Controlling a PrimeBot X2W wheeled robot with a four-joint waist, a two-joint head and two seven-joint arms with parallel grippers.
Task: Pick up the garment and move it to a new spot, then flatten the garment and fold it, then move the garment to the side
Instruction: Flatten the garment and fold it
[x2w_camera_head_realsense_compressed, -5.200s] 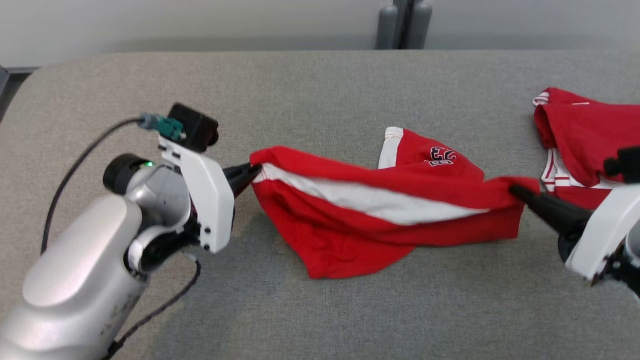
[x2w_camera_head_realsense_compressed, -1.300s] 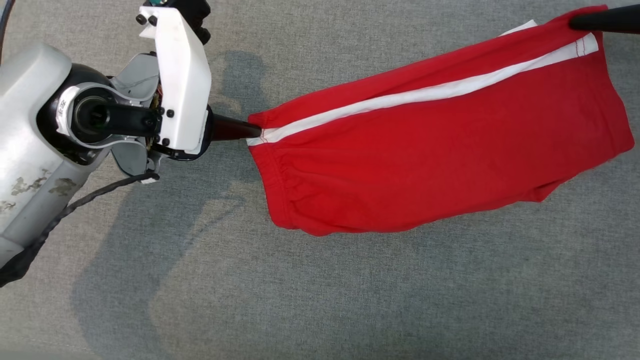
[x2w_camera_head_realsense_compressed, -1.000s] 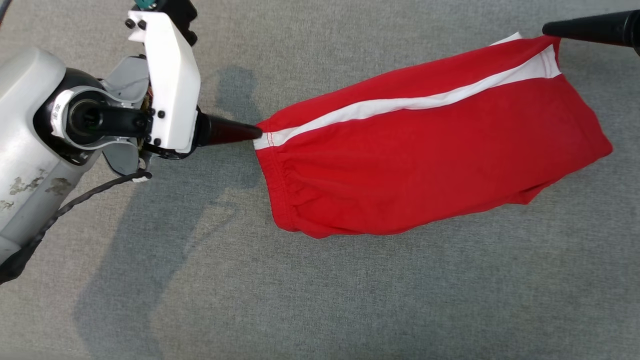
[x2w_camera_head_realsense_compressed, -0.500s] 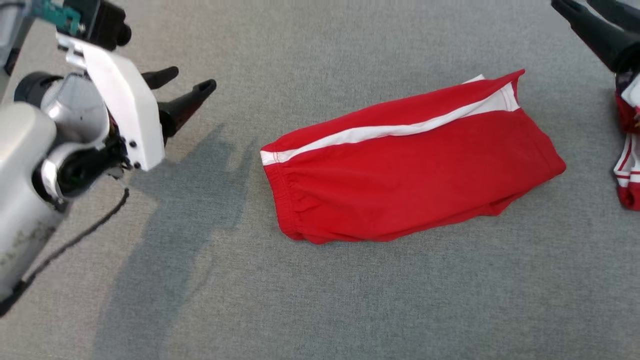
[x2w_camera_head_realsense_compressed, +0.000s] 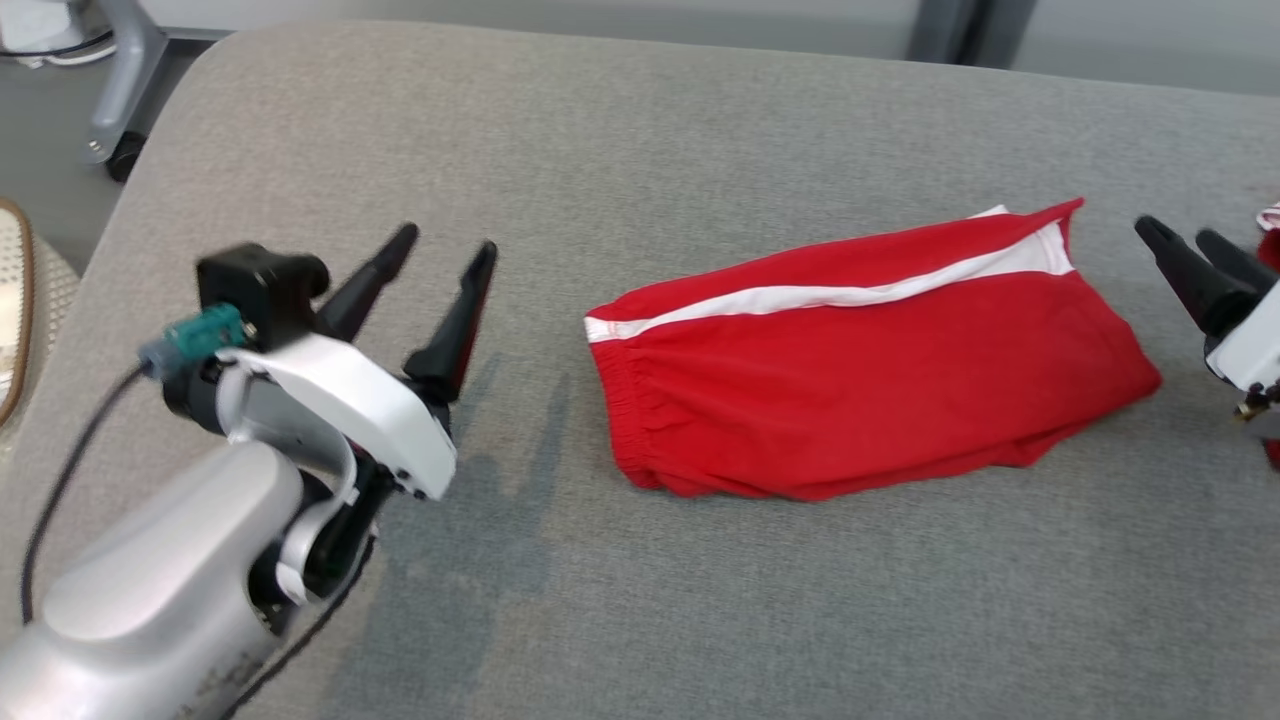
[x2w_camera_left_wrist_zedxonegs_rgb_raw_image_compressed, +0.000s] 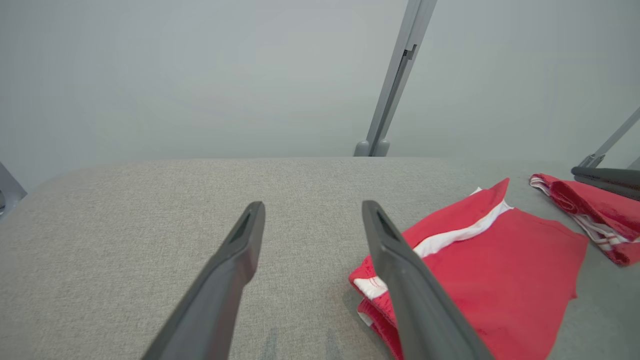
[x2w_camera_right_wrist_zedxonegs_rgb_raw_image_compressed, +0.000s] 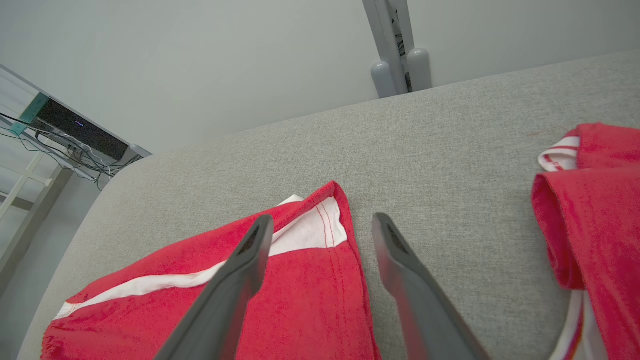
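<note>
**Red garment flat on the table, both end effectors wide apart and empty**

At the far left edge of the head view, beside the table (x2w_camera_head_realsense_compressed: 700, 130), a pale woven thing (x2w_camera_head_realsense_compressed: 12, 300) with a brown rim, perhaps a basket. Contents impossible to tell, with so little of it in view.

In the middle of the grey cloth-covered table, the garment (x2w_camera_head_realsense_compressed: 860, 390): red shorts with a white stripe (x2w_camera_head_realsense_compressed: 830, 297) along the far side, lying flat and, so it seems, folded double. Gathered waistband (x2w_camera_head_realsense_compressed: 625, 400) at the end toward the left end effector. Leg hem (x2w_camera_head_realsense_compressed: 1115, 300) at the end toward the right one, its far corner standing up a little.

Left end effector (x2w_camera_head_realsense_compressed: 447, 243): two dark fingers spread wide, nothing between them, nothing held. Above the table, near the waistband but clearly apart from it, with a shadow on the cloth below. In the left wrist view, one finger (x2w_camera_left_wrist_zedxonegs_rgb_raw_image_compressed: 400, 270) crossing in front of the waistband, without visible contact.

Right end effector (x2w_camera_head_realsense_compressed: 1176, 230): also spread wide and empty. Just beside the hem corner, not touching it in the head view. In the right wrist view, hem corner just beyond the gap between the two fingertips.

Further right, past the right end effector, a second garment (x2w_camera_right_wrist_zedxonegs_rgb_raw_image_compressed: 595, 200), red with white trim, bunched on the same table, apart from the first.
</note>
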